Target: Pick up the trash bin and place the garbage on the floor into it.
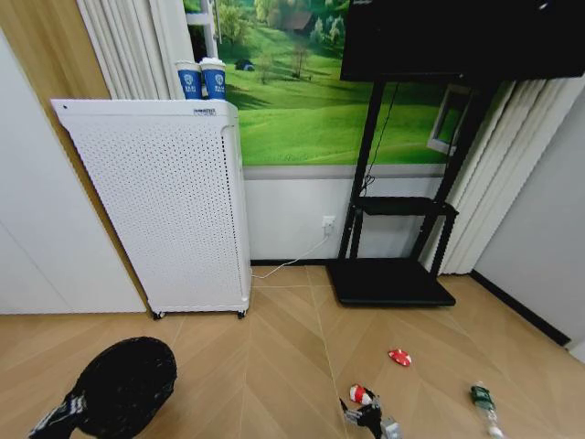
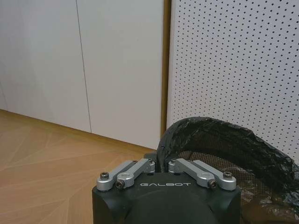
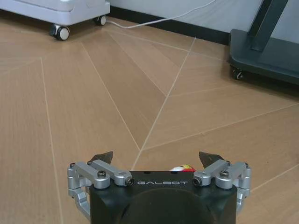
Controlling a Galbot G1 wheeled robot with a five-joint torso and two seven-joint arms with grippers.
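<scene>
The white perforated appliance (image 1: 160,206) fills the left-centre of the head view, with two paper cups (image 1: 201,79) on its top at the upper left and a black stand (image 1: 393,274) to its right. The wooden floor (image 1: 274,366) spreads across the lower part of the frame.

At the lower left of the head view is the trash bin (image 1: 123,384), black with a liner bag, held by the left gripper (image 2: 161,163). In the left wrist view its fingers are clenched together over the near edge of the bin's rim, so the bin looks carried rather than resting free.

The garbage lies toward the lower right of the head view: a red-and-white wrapper (image 1: 399,358) right of centre, a second wrapper (image 1: 362,394) nearer the bottom edge, and a small green bottle-like piece (image 1: 483,399) at the far right.

The right gripper (image 3: 159,163) hangs at the bottom centre, fingers spread wide, with that second wrapper peeking just over its body (mostly hidden in the right wrist view).

The step in hand appears to be collecting this wrapper. To do it well, the spread fingers should straddle the wrapper evenly and come low enough to the floor before closing, since so small and light a piece could skid aside. The bin should be kept level and within reach.
</scene>
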